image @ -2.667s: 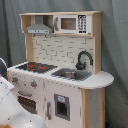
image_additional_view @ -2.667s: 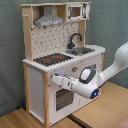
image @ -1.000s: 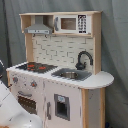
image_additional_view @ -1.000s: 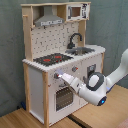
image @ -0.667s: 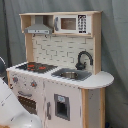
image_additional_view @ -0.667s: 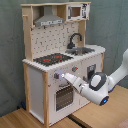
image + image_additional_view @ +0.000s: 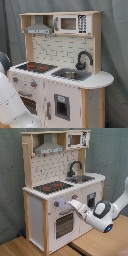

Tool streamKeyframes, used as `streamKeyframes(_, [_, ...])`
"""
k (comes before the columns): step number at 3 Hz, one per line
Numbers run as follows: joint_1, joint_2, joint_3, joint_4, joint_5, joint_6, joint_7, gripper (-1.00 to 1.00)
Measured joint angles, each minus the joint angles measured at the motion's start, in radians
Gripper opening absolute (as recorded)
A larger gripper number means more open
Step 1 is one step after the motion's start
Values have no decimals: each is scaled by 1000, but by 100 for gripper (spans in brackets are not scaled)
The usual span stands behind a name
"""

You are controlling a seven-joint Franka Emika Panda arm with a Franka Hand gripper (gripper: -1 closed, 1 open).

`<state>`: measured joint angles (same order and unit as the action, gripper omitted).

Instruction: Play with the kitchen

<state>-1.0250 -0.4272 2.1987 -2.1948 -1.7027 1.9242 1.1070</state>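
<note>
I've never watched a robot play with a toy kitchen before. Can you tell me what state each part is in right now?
Oven door: shut.
Cupboard door under the sink: shut.
Microwave door: shut.
Sink: holds no water that I can see.
Faucet: upright, nothing running.
Stovetop: bare, no pots.
Claw: at the knob panel above the oven door; open or shut, I cannot tell.

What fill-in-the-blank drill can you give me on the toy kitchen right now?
1. The black faucet stands over the ____.
2. The grey hood hangs above the ____.
3. The microwave sits on the ____ shelf.
4. In the second exterior view, the gripper reaches toward the knob panel above the ____ door.

Answers: sink; stovetop; top; oven
</note>
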Motion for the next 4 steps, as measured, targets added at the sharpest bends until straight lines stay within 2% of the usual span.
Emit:
streamKeyframes(2, [19,79,0,-78,-3,-88,164,100])
streamKeyframes(4, [9,97,-9,-131,-2,-122,388,100])
